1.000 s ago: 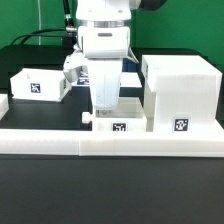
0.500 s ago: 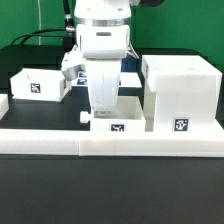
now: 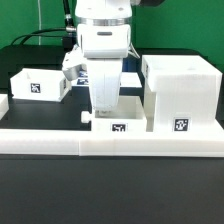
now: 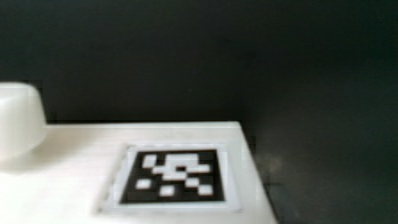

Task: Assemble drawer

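The drawer's large white housing (image 3: pixel 180 95) stands at the exterior view's right, with a tag on its front. A small open-top tray (image 3: pixel 130 124) with a knob (image 3: pixel 85 116) sits right beside it, in the middle. My gripper (image 3: pixel 104 108) reaches down into this tray at its side away from the housing; the fingertips are visible above the tray's front wall. A second tray (image 3: pixel 35 85) stands apart at the left. The wrist view shows a white surface (image 4: pixel 71 150) with a square tag (image 4: pixel 175 178) and a rounded white part (image 4: pixel 15 120); no fingers show there.
A long low white border wall (image 3: pixel 110 142) runs across the front, just before the tray and the housing. The black table top (image 3: pixel 110 190) lies in front of it. Cables hang at the back left (image 3: pixel 45 35).
The gripper and the middle tray have shifted very slightly to the exterior view's left over the last second. Nothing has moved in the last half second.
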You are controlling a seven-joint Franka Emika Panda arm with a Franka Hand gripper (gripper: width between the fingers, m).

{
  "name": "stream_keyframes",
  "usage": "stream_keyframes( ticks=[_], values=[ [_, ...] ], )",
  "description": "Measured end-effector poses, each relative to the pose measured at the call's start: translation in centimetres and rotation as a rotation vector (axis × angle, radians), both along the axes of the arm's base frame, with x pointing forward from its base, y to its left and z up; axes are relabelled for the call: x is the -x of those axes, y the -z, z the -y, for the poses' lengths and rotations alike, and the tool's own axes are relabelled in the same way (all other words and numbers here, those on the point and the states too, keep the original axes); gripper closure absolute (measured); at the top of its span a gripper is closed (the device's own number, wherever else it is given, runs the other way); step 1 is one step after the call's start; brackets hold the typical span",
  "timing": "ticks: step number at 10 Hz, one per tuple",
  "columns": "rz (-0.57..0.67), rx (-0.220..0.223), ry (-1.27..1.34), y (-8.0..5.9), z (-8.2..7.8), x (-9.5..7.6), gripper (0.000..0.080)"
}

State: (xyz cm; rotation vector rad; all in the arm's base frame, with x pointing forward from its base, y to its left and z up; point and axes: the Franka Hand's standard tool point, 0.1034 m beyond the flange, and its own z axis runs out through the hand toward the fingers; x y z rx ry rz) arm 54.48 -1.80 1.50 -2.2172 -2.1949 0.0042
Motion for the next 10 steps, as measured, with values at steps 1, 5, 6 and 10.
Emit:
stream_keyframes(
  ticks=[1, 5, 6, 10],
  values=[
    [0.021, -0.001, 0.002, 0.12, 0.08, 0.01, 0.0757],
    [0.028, -0.002, -0.007, 0.62, -0.38, 0.18, 0.0757],
    [0.032, 0.002, -0.015, 0.58, -0.27, -0.02, 0.0757],
    [0.050, 0.002, -0.004, 0.65, -0.20, 0.02, 0.0757]
  ],
)
